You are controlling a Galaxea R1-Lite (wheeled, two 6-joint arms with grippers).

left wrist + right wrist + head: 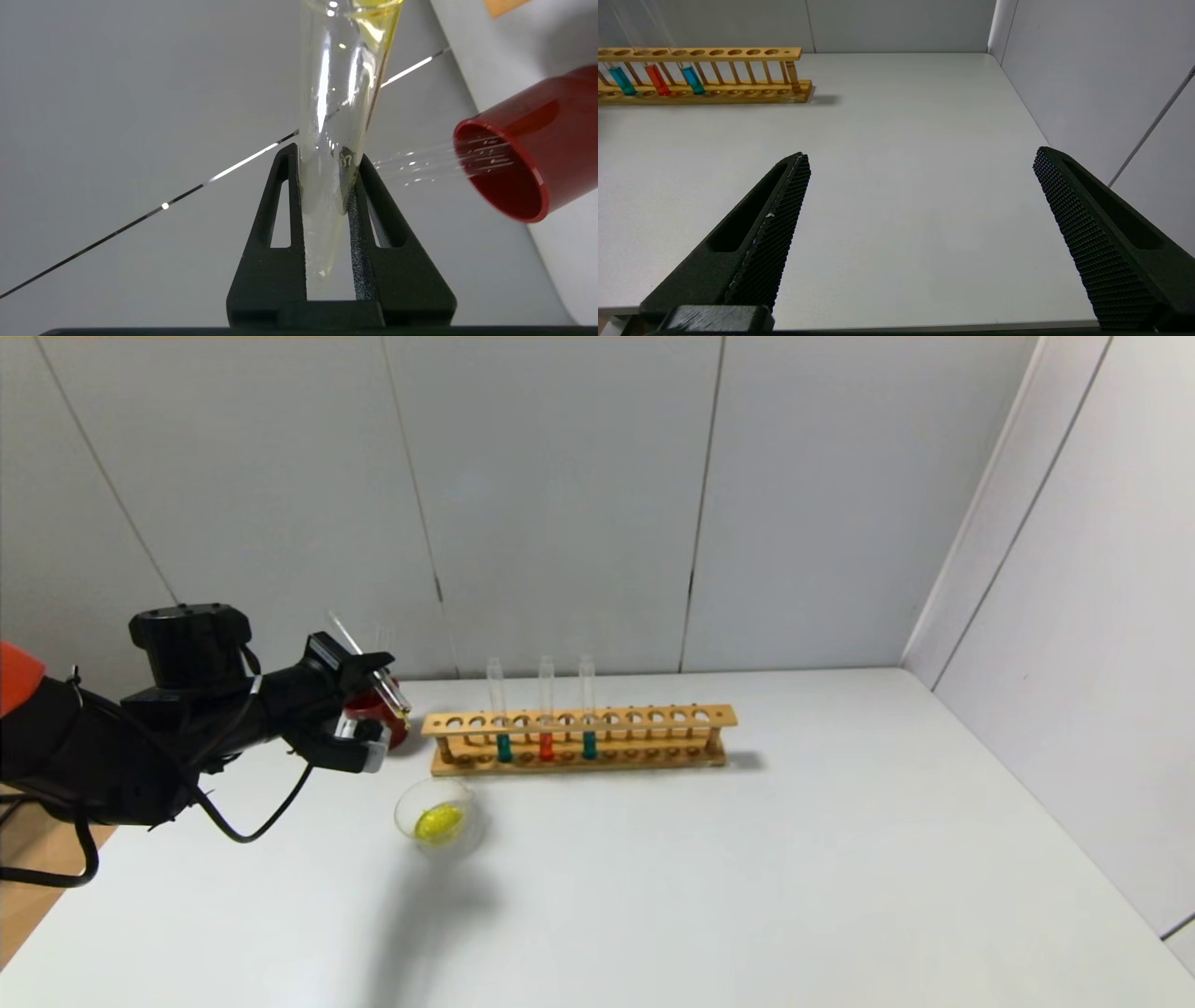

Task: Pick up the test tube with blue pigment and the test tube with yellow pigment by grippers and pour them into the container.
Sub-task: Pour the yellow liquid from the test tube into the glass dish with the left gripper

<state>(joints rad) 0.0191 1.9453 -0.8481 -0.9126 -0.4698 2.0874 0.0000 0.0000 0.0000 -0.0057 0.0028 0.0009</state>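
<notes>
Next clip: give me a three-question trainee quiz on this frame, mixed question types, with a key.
1. True or false: the left gripper has its jaws shut on a nearly drained tube.
2. What colour is the liquid in the glass beaker? A blue, B yellow, C red.
3. How many tubes stand in the wooden rack?

Key: 1 true; 2 B; 3 three, namely two blue tubes and one orange-red tube.

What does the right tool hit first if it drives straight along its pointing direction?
Probably nothing soon: the open right tool points over bare white table toward the far corner wall. The wooden test tube rack sits off to one side, out of line. Depth is uncertain.
</notes>
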